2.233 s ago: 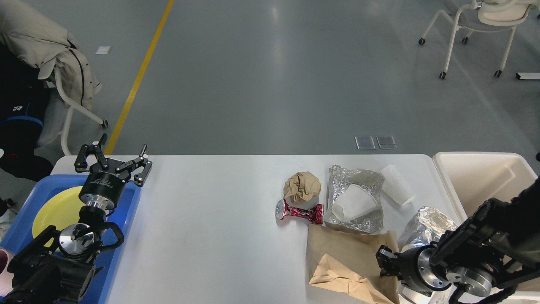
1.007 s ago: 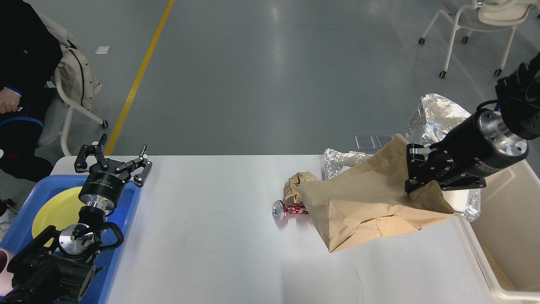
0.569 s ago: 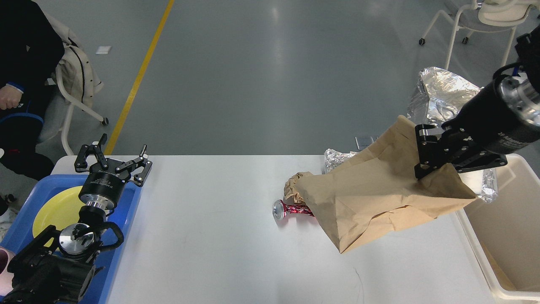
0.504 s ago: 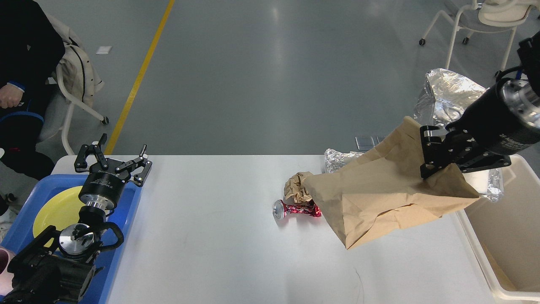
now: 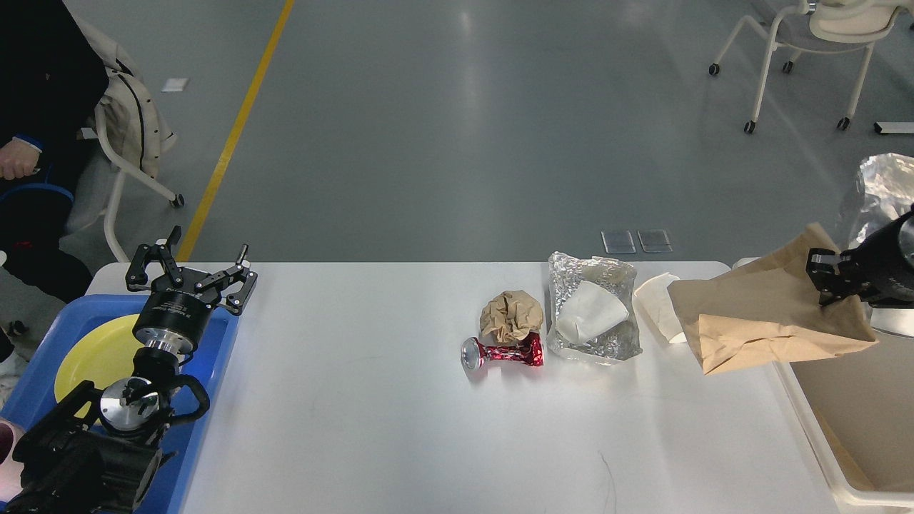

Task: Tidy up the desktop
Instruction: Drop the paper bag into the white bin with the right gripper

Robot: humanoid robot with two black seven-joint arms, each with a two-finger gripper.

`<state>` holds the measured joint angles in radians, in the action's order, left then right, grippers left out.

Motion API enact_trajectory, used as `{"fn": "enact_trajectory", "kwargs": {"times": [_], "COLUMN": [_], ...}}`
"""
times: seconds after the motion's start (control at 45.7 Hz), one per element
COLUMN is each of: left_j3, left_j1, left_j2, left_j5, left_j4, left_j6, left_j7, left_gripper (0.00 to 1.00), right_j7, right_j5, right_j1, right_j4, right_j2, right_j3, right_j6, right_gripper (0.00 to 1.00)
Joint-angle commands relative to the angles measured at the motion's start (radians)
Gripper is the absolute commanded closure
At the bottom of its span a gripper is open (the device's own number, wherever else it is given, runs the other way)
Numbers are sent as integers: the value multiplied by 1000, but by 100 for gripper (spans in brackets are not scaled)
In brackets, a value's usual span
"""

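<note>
Right hand point(image 5: 828, 280) at three o'clock pinched a brown paper bag point(image 5: 764, 314) above the white surface point(image 5: 371, 400); left hand point(image 5: 191, 274) at nine o'clock hung spread open. Crushed red can point(image 5: 502, 353) lay centre.

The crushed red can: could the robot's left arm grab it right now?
Probably yes. The left gripper is open and holds nothing, and only bare desktop lies between it and the crushed red can. Whether the arm stretches that far is uncertain.
</note>
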<state>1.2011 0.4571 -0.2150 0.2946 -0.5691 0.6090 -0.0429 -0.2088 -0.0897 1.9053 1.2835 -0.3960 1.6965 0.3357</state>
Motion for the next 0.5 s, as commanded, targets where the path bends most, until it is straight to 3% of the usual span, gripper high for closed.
{"fn": "enact_trajectory", "kwargs": {"times": [0.0, 0.306, 0.482], "left_j3": [0, 0, 0], "left_j1": [0, 0, 0], "left_j2": [0, 0, -1], "left_j5": [0, 0, 0], "left_j4": [0, 0, 0], "left_j6": [0, 0, 0], "left_j7": [0, 0, 0], "left_gripper": [3, 3, 3], "right_j7": [0, 20, 77], "right_j5": [-126, -314, -416], "right_j1": [-185, -586, -793], "right_j4": [-107, -432, -633], "right_j2": [-21, -63, -112], "right_j3": [2, -1, -18], "right_j6": [-93, -288, -368], "right_gripper": [100, 100, 100]}}
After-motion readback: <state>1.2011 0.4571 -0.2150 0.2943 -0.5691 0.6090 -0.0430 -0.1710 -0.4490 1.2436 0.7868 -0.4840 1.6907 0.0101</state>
